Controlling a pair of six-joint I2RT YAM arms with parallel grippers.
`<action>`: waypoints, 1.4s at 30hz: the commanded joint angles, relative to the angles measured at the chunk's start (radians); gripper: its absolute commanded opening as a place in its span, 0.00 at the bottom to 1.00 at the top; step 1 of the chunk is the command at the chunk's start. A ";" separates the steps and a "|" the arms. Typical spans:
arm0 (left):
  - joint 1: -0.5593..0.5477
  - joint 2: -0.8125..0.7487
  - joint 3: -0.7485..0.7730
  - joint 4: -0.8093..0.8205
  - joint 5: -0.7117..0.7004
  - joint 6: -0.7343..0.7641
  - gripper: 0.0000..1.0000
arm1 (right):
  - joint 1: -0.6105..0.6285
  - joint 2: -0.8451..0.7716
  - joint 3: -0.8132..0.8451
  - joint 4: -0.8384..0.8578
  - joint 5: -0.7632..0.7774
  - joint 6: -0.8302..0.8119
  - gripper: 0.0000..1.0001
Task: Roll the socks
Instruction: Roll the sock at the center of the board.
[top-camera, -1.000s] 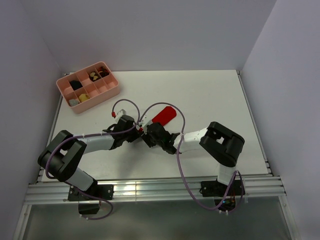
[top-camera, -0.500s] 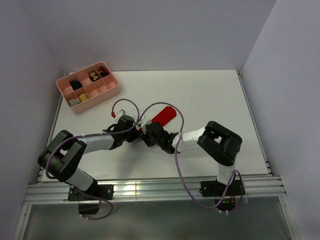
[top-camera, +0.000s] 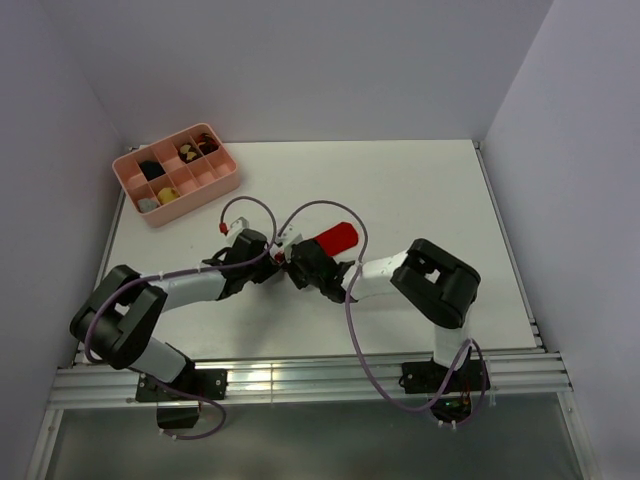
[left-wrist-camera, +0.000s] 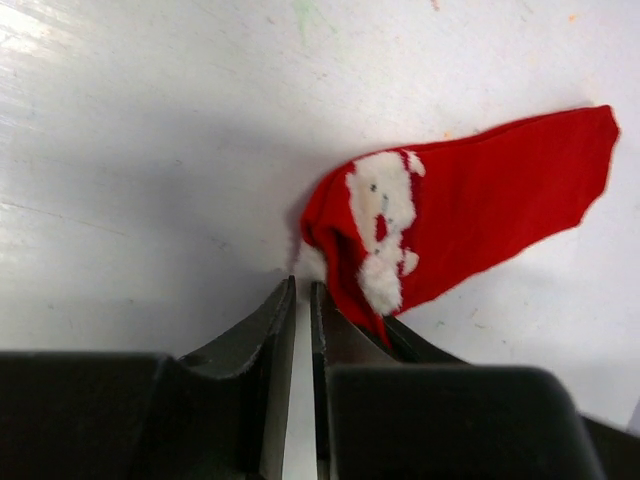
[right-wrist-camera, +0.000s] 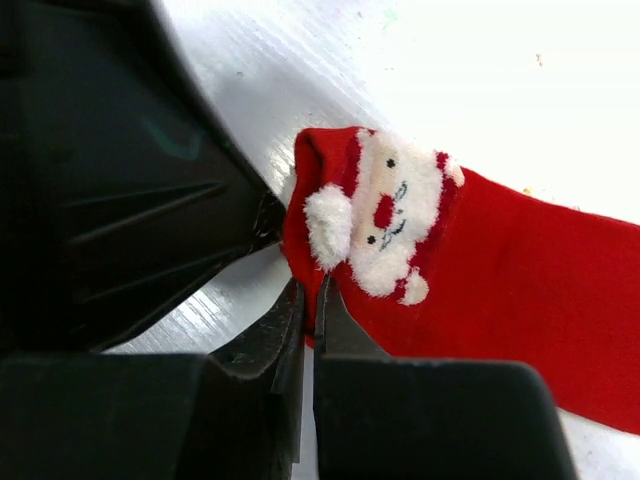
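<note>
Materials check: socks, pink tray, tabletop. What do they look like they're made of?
The socks: red knit fabric, matte, limp and creased; the Santa face patch looks fuzzy, raised pile. The tray: pink, likely moulded plastic, smooth thin divider walls. The table: white hard board, slight sheen with fine streaks; laminate or painted, can't tell.

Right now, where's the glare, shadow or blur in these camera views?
Top view: even light and sharp, with glare on the metal rail. Left wrist view: the sock is crisp, a soft shadow lies on the table to its left, and the fingers in front are dark and soft. Right wrist view: the sock's face is sharp, and the table behind it is washed out white.
</note>
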 joint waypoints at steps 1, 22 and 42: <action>-0.011 -0.073 0.013 -0.002 -0.011 -0.018 0.18 | -0.057 -0.030 0.009 -0.054 -0.085 0.092 0.00; -0.011 -0.088 0.033 0.098 -0.050 0.067 0.42 | -0.289 -0.081 -0.154 0.132 -0.565 0.468 0.00; 0.087 0.298 0.420 -0.119 0.462 0.424 0.45 | -0.291 -0.093 -0.132 0.064 -0.533 0.388 0.00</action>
